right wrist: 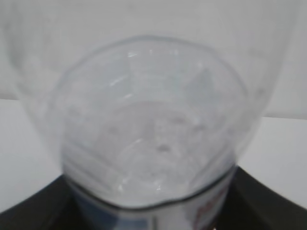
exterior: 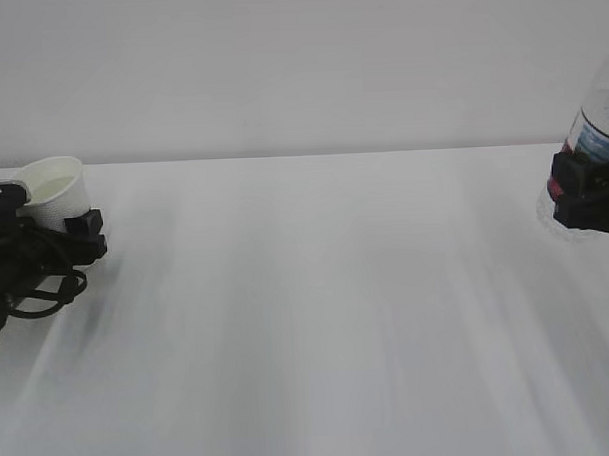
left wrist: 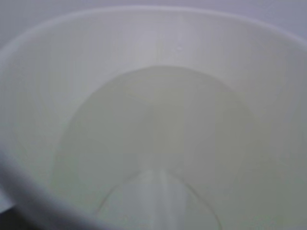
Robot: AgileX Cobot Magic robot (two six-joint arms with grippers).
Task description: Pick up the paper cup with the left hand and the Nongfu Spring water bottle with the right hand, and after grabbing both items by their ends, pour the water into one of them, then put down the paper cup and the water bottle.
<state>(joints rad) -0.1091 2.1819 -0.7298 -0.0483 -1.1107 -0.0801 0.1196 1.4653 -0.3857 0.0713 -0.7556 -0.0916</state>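
White counter against a plain pale wall. Far left — left hand, fingers pinching the paper cup, tilted. Far right — right hand, fingers clamped on the Nongfu Spring water bottle, held clear of the surface.

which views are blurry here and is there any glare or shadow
Exterior view: the table looks smeared in streaks, with a soft shadow under the left tool holding the paper cup. Left wrist view: too close, the cup's inside is soft, no glare. Right wrist view: the water bottle is out of focus, with small bright glints on the plastic.
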